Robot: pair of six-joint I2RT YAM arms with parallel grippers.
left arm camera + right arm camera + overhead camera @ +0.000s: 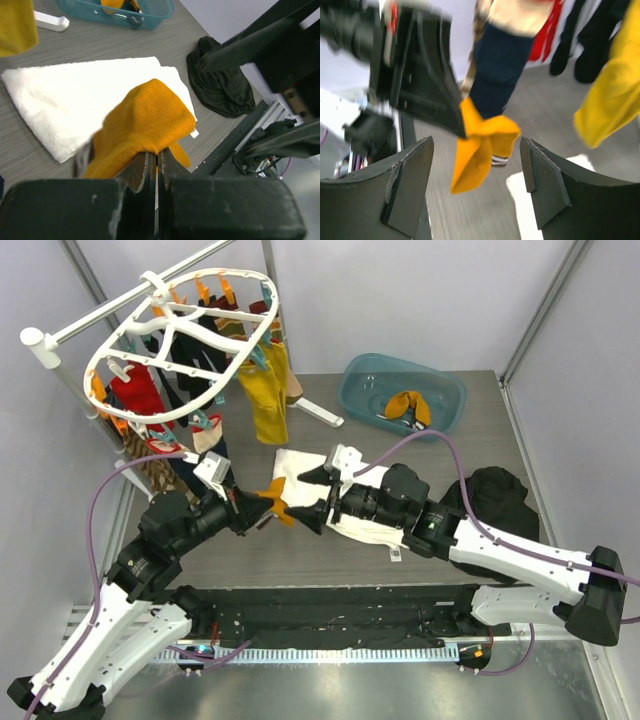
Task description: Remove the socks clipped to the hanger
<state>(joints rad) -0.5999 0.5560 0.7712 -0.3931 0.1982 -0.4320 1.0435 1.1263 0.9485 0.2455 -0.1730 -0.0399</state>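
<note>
The white oval hanger (185, 335) hangs at the back left with several socks clipped to it: a mustard yellow one (266, 390), a red one (135, 392), dark ones. My left gripper (268, 506) is shut on an orange-yellow sock (278, 502), held above the table; in the left wrist view the sock (145, 125) bunches over the closed fingertips. My right gripper (318, 498) is open, its jaws wide apart and facing that sock (482, 150), which sits between and beyond the two fingers (407, 185), untouched.
A white cloth (300, 468) lies under the grippers. A teal basin (400, 395) at the back holds an orange sock (408, 405). A black garment heap (497, 498) lies right. A white pole stand (45, 345) carries the hanger at the left.
</note>
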